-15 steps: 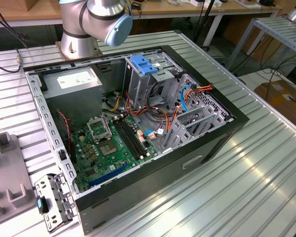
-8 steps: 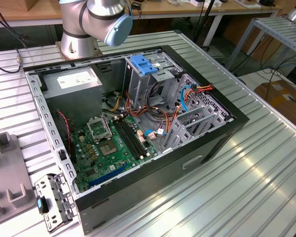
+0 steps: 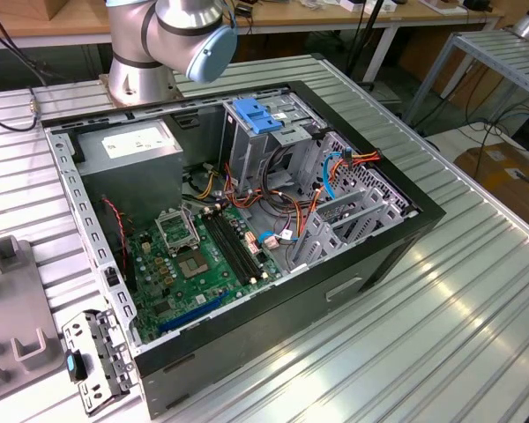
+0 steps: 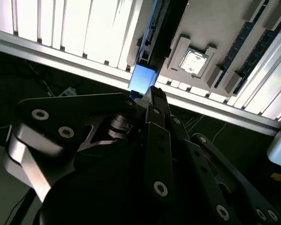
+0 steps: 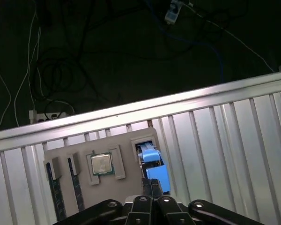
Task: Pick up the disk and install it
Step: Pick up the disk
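I am hovering with my gripper (image 5: 152, 183) right at the blue end of the disk (image 5: 152, 161). I cannot tell whether I am clamping it or just touching it. The disk is standing on its edge in a slot of the grey holder (image 5: 126, 143), just beside the processor chip (image 5: 102, 164). The holder is lying on the ribbed table (image 5: 215, 140), near its edge.

I am judging these risks. If I am pulling a little tilted, the disk may be jamming against the slot wall, and then the whole holder may be lifting with it. The blue plastic is probably smooth, so a weak hold may be slipping. The table edge is near and the cables (image 5: 51, 79) are lying on the floor below, so a dropped disk may be falling far.

The second wrist view is showing my gripper (image 4: 153, 93) from the side and the dark body of the disk (image 4: 142, 79) running away along the slot. The first wrist view is looking down on the blue end. The exterior view is showing the open computer case (image 3: 247, 352) with the drive cage (image 3: 264, 145) under its blue handle (image 3: 257, 117).
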